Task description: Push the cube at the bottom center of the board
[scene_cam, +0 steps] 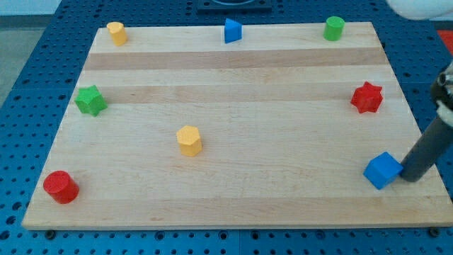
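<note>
While my tip point(410, 177) touches the blue cube point(383, 170) on its right, near the wooden board's point(233, 198) right edge, a steady leftward push suits; no jaws exist.

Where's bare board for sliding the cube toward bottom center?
Bare: the bottom strip from the red cylinder to the blue cube, under the yellow hexagonal block. Crowded only at the cube, where my tip touches its right side.
</note>
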Controlling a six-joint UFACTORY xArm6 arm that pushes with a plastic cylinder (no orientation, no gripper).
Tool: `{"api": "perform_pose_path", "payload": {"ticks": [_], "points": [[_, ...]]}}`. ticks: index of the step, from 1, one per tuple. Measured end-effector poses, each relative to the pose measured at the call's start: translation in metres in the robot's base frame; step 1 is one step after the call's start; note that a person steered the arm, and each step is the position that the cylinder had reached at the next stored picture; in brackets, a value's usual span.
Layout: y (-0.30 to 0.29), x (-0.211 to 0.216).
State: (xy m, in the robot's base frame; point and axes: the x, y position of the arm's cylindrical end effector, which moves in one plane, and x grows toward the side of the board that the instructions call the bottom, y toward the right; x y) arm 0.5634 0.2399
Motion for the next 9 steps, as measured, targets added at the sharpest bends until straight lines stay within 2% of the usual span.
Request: {"api": "perform_pose_path", "payload": {"ticks": [1,2,3,5,6,7,8,9], "points": [[-0.026,0.033],[-0.045,0.039],[-0.019,0.020],[0.070,-0.031],[0.096,-0.067],[0.096,-0.092],[0.086,-0.088],[0.093,-0.052]]}}
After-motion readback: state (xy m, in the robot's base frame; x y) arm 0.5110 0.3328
